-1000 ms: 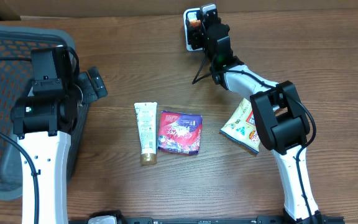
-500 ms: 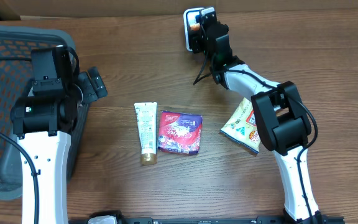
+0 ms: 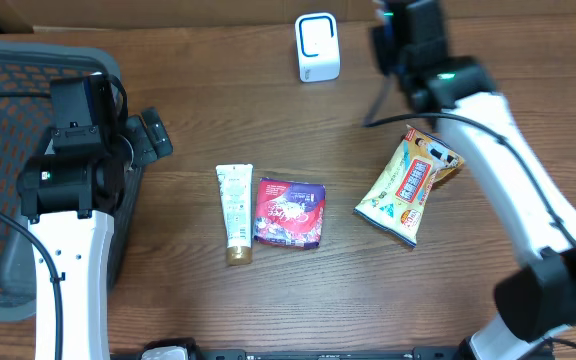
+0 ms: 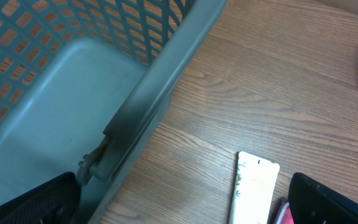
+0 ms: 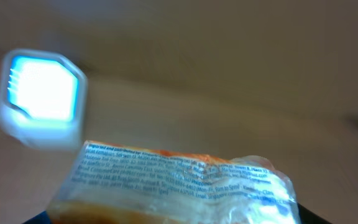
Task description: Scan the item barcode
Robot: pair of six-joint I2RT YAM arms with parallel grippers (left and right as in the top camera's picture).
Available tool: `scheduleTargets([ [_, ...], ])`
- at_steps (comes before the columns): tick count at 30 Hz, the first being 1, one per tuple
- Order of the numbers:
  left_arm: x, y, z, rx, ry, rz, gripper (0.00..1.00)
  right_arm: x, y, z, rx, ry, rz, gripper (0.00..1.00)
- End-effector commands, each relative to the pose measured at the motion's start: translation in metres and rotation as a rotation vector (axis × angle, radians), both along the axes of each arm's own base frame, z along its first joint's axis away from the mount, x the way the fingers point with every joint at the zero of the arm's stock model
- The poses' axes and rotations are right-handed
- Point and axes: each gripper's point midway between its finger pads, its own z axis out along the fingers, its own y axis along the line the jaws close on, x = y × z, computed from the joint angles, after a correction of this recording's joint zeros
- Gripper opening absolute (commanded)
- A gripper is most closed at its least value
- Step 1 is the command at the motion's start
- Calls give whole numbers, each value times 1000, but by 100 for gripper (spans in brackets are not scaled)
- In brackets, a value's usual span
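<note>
snack packet [image 5: 185, 180] between right fingers [image 3: 400, 30] — hold unclear; left fingers [image 4: 334, 199] spread empty. barcode scanner [image 5: 39, 93] sits off leftward, so a scan may miss.

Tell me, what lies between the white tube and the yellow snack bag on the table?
A red-and-purple pouch lies between the tube and the bag, close beside the tube. The overhead view shows it.

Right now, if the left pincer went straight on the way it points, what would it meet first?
Probably the bare table, between the basket and the white tube; depth is hard to judge.
</note>
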Motion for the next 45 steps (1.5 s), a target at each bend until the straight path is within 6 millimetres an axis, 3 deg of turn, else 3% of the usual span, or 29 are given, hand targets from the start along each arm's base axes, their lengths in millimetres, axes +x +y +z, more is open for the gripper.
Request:
scheduleTargets([
  [1, 0, -2, 7, -13, -21, 0, 100, -29, -109, -32, -82, 169, -321, 70],
  [6, 0, -2, 7, -13, -21, 0, 100, -70, -244, -65, 56, 245, -714, 69],
  [7, 0, -2, 7, -13, -21, 0, 100, -87, -285, -79, 165, 250, -824, 67],
  [11, 0, -2, 7, -13, -21, 0, 100, -133, -357, -119, 461, 277, -1015, 66],
  [14, 0, -2, 7, -13, -21, 0, 100, -160, -384, -149, 652, 289, -1089, 66],
  [15, 0, -2, 7, -13, -21, 0, 100, -177, -393, -167, 732, 309, -1139, 64],
  [17, 0, -2, 7, -13, -21, 0, 100, -195, -399, -184, 807, 332, -1195, 61],
  [18, 0, -2, 7, -13, -21, 0, 100, -200, -401, -190, 828, 337, -1220, 64],
  [19, 0, -2, 7, -13, -21, 0, 100, -206, -404, -194, 839, 336, -1244, 77],
  [20, 0, -2, 7, -13, -21, 0, 100, -208, -407, -194, 843, 330, -1254, 97],
  [23, 0, -2, 7, -13, -21, 0, 100, -205, -415, -182, 846, 289, -1248, 100],
  [26, 0, -2, 7, -13, -21, 0, 100, -199, -419, -150, 843, 245, -1232, 100],
  [29, 0, -2, 7, -13, -21, 0, 100, -181, -406, -108, 902, 201, -1143, 100],
  [31, 0, -2, 7, -13, -21, 0, 100, -165, -378, -79, 978, 207, -1002, 100],
  [34, 0, -2, 7, -13, -21, 0, 100, -143, -316, -46, 1082, 257, -686, 98],
  [36, 0, -2, 7, -13, -21, 0, 100, -137, -264, -33, 1147, 330, -448, 91],
  [38, 0, -2, 7, -13, -21, 0, 100, -145, -212, -31, 1154, 445, -225, 86],
  [40, 0, -2, 7, -13, -21, 0, 100, -156, -169, -36, 1155, 546, -54, 100],
  [42, 0, -2, 7, -13, -21, 0, 100, -162, -141, -53, 1148, 624, 33, 100],
  [45, 0, -2, 7, -13, -21, 0, 100, -165, -114, -90, 1150, 702, 67, 100],
])
